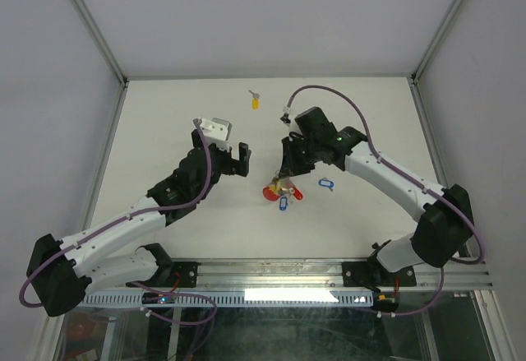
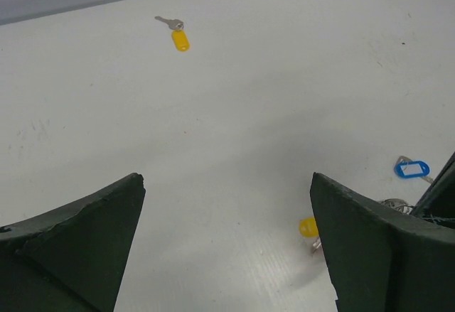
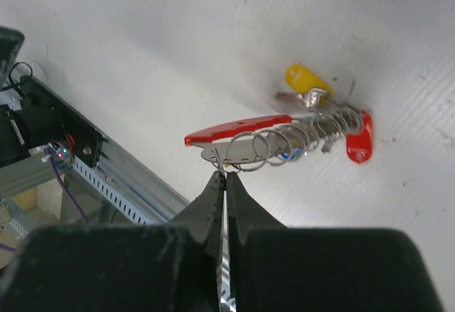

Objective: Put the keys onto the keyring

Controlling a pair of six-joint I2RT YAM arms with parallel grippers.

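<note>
My right gripper (image 3: pixel 226 177) is shut on a thin wire ring at the end of the keyring (image 3: pixel 284 141), a row of silver rings joined to a curved red strip (image 3: pixel 238 128). Yellow (image 3: pixel 306 79), red (image 3: pixel 359 141) and blue tags hang at its far end. In the top view the cluster (image 1: pixel 278 193) sits low over the table centre under the right gripper (image 1: pixel 284 177). My left gripper (image 2: pixel 227 181) is open and empty, just left of it (image 1: pixel 239 159). A loose yellow-tagged key (image 1: pixel 255 100) lies at the back. A loose blue-tagged key (image 1: pixel 326 184) lies right of the cluster.
The yellow-tagged key (image 2: pixel 178 36) and the blue-tagged key (image 2: pixel 412 168) also show in the left wrist view. A metal rail (image 1: pixel 329 275) runs along the near table edge. Enclosure posts and walls bound the white table (image 1: pixel 164 131).
</note>
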